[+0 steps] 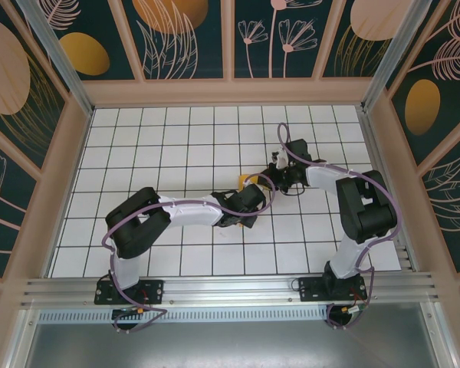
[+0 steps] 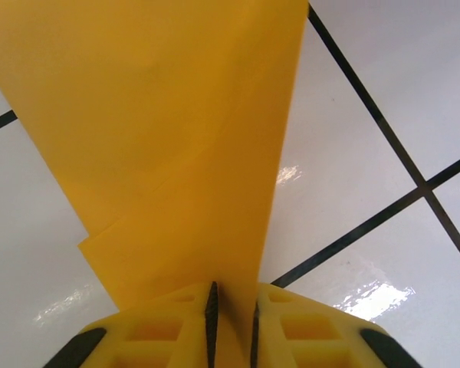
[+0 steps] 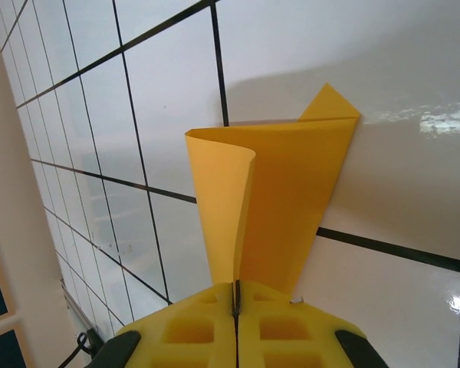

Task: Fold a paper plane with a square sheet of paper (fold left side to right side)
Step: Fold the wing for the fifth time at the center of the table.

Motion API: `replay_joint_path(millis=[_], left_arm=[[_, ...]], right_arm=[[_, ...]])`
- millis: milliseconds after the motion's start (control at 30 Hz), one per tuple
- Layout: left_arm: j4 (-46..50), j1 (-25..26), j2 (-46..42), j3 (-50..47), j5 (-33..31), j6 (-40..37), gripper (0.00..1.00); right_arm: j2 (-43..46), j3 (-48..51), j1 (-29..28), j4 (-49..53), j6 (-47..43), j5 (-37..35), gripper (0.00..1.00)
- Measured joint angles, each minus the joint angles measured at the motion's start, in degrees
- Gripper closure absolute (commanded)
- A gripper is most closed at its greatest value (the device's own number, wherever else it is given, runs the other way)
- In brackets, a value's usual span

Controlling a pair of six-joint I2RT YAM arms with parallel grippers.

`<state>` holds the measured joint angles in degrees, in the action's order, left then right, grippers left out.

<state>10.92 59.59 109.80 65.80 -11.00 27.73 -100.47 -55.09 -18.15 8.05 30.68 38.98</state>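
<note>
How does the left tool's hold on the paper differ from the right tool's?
The left tool pinches the paper with a narrow gap showing between its fingers; the right tool looks fully closed. At the left tool the sheet fans out nearly flat; at the right tool it curls into a loop. Both grip an edge.

A white grid-tiled table [image 1: 176, 153] — the folded orange-yellow paper [image 1: 250, 181] seemingly touches it.

The orange-yellow square sheet of paper [image 3: 280, 207], partly folded and curled, stands partly lifted off the white tiles.
</note>
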Motion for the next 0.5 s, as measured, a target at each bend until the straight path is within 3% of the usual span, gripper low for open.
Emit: replay_joint_path(millis=[300, 500], left_arm=[[-0.1, -0.3, 0.0, 0.0, 1.9, 0.0, 0.94], [-1.1, -2.0, 0.0, 0.0, 7.3, 0.0, 0.94]], right_arm=[[3.7, -0.1, 2.7, 1.3, -1.4, -2.1, 0.48], [12.9, 2.8, 6.6, 1.2, -2.4, -4.7, 0.39]])
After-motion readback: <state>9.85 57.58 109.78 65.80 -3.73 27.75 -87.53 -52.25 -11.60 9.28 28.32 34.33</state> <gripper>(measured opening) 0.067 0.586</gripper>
